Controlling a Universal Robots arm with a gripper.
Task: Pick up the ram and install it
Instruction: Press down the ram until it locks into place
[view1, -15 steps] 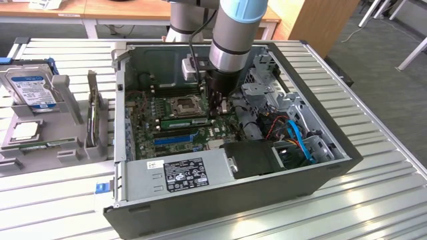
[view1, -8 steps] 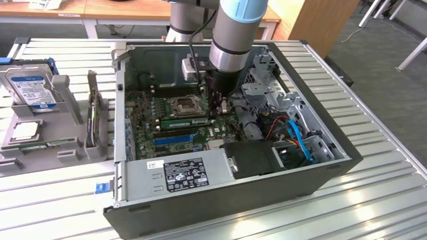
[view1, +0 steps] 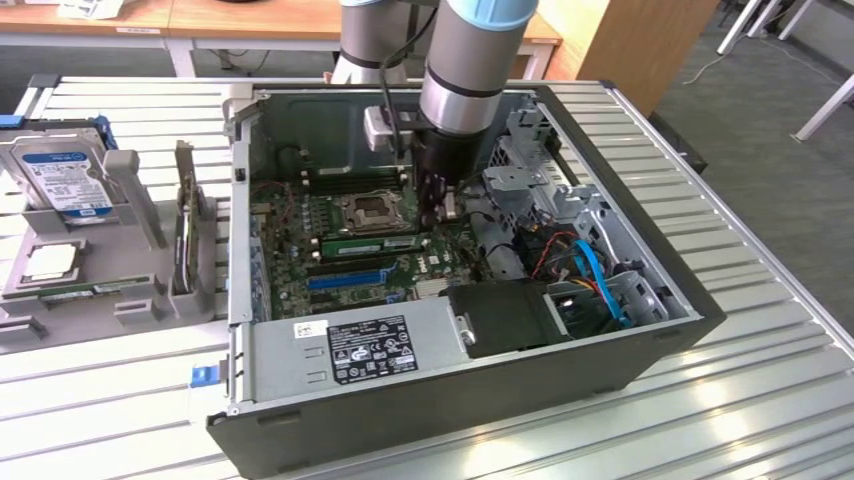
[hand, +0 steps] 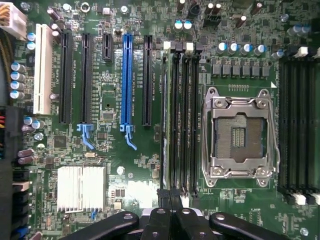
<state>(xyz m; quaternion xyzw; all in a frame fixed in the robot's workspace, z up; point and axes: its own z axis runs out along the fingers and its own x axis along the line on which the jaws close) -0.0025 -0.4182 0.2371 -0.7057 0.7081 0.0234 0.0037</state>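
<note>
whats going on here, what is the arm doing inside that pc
A single robot arm reaches down into an open computer case lying on a slatted table. Its gripper hangs over the motherboard, at the memory slots beside the empty CPU socket. A green ram stick sits in that bank of slots just by the gripper. Spare parts, including a hard drive, stand in a grey holder on the exterior view's left.
</note>
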